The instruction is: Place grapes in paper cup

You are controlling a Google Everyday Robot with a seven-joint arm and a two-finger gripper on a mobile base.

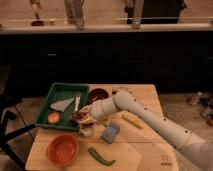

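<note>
My gripper [81, 116] is at the end of the white arm that reaches in from the lower right, over the right front corner of the green tray [64, 90]. It is partly open around a small dark red bunch of grapes [77, 116]. The paper cup [87, 130] stands upright on the wooden table just below and slightly right of the gripper, its top partly hidden by the gripper.
The tray holds a white napkin [61, 105], a knife [77, 101] and an orange fruit [53, 117]. A dark red bowl [98, 94], an orange bowl [62, 149], a green chili [101, 156], a blue sponge [110, 132] and a yellow item [132, 121] lie on the table [145, 97].
</note>
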